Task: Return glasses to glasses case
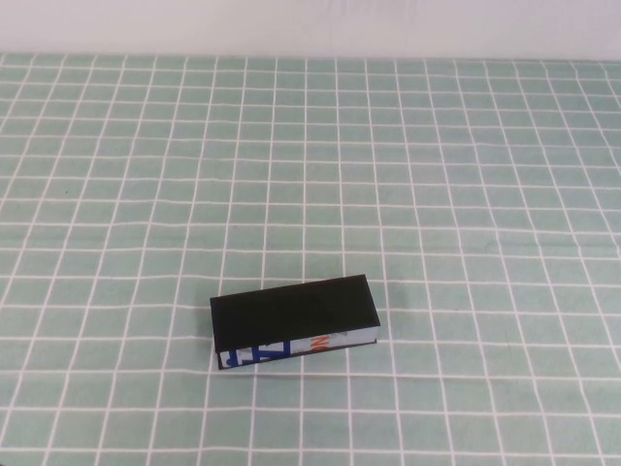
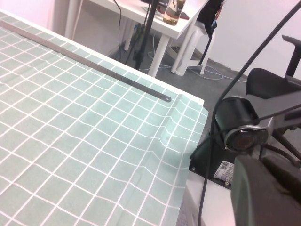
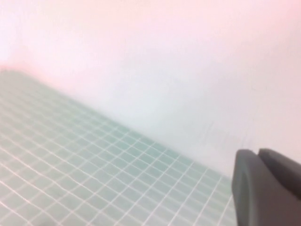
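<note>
The glasses case lies on the green checked tablecloth, front of middle, with its black lid closed and its white side strip with blue and orange print facing me. The glasses are not in view. Neither arm shows in the high view. My left gripper is shut and empty, held off past the table's edge above the floor. My right gripper is shut and empty, raised above the cloth and facing a white wall.
In the left wrist view a metal strip runs along the cloth's edge. Past the edge are a black robot base with cables, a white table and an office chair.
</note>
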Robot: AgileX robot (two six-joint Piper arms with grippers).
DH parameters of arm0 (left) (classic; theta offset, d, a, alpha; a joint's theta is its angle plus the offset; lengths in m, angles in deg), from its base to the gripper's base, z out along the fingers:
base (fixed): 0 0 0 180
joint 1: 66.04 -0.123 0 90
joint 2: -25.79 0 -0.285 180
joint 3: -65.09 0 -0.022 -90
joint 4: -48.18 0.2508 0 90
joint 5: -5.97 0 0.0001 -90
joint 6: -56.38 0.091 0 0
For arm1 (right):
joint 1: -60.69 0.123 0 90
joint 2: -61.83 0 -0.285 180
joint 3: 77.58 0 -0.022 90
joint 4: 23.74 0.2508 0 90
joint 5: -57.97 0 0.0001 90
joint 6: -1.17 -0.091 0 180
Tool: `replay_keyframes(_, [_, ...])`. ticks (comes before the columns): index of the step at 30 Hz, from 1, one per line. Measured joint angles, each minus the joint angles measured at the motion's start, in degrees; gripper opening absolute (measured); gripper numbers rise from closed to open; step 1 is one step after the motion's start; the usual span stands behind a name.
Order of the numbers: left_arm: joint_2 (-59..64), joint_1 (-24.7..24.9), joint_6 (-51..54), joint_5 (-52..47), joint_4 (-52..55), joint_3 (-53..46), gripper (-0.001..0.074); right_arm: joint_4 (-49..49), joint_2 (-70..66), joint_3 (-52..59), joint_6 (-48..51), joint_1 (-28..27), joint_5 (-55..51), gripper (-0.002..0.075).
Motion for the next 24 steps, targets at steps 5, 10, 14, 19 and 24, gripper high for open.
replay_keyframes(5, [0.0, 0.0, 0.0, 0.0, -0.1, 0.0, -0.0002, -3.14, 16.28, 17.61, -8.63, 0.0, 2.73, -0.0012])
replay_keyframes(10, [0.08, 0.0, 0.0, 0.0, -0.1, 0.0, -0.0002, -7.41, 21.83, 26.89, -15.02, 0.0, -0.07, -0.0012])
replay_keyframes(14, [0.08, 0.0, 0.0, 0.0, -0.1, 0.0, -0.0002, -7.87, 21.89, 29.34, -15.96, 0.0, -1.92, -0.0012])
replay_keyframes(19, [0.08, 0.0, -0.44, 0.0, -0.1, 0.0, -0.0002, -3.42, 22.03, 30.05, -16.34, 0.0, -5.07, -0.0012])
replay_keyframes(24, [0.08, 0.0, -0.77, 0.0, -0.1, 0.0, -0.0002, -0.99, 22.03, 32.28, -16.45, 0.0, -6.08, -0.0012])
